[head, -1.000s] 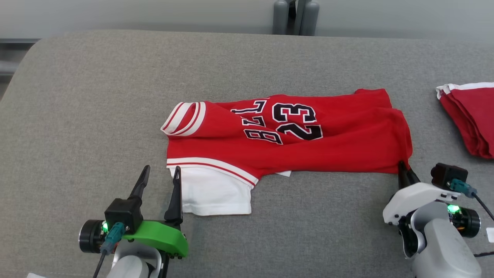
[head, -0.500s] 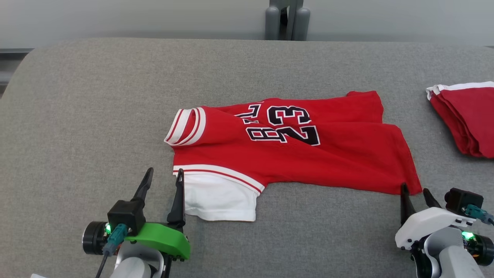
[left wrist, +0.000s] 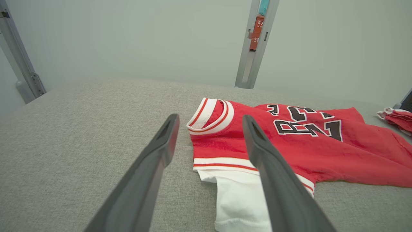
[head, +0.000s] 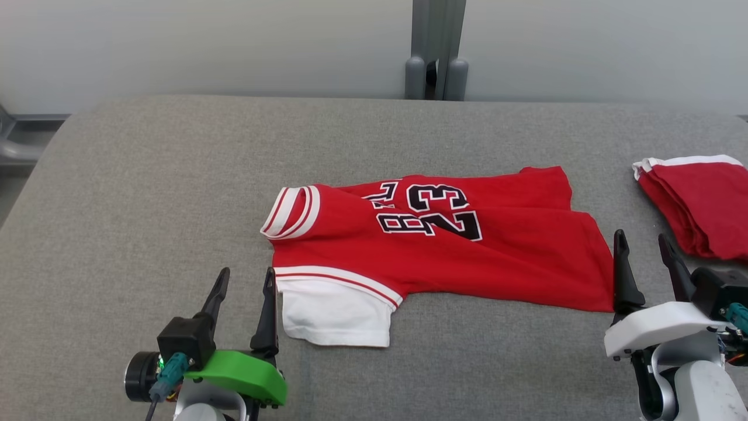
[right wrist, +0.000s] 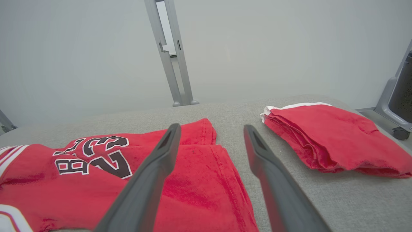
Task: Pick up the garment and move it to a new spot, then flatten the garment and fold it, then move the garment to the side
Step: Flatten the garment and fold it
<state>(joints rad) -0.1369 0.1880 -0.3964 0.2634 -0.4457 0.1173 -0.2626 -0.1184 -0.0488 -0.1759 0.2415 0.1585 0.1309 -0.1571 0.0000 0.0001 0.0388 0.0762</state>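
Red basketball jersey with white ribbed trim and black "23" lettering (head: 444,257) lies on the grey cloth-covered tabletop (head: 146,193), stretched sideways between the two tools: striped collar (head: 290,203) and white under-sleeve (head: 336,313) toward the left tool, plain hem toward the right one. Left tool (head: 246,275): fingers spread fully apart, nothing between them; the white sleeve's edge sits just beside its inner finger, slightly ahead of the wrist. Right tool (head: 641,237): fingers equally wide, holding nothing; the jersey's hem corner lies just beside its inner finger, and whether cloth and finger touch cannot be told. In the right wrist view, red cloth shows in the gap between the fingers, but they stand wide open, so the hem is not gripped. A second red garment, folded with a white edge (head: 695,204), rests ahead of the right tool on its outer side, apart from the jersey; likely the side pile, which would explain the working space kept between. Jersey is not flat: a fold runs lengthwise through the lettering, with the far layer lapping under the near one. Judgement: one tool at each end suits taking opposite edges to pull the cloth taut, so the flattening step looks unfinished and folding not yet begun. Grey upright post (head: 435,52) stands beyond the far edge, well clear.
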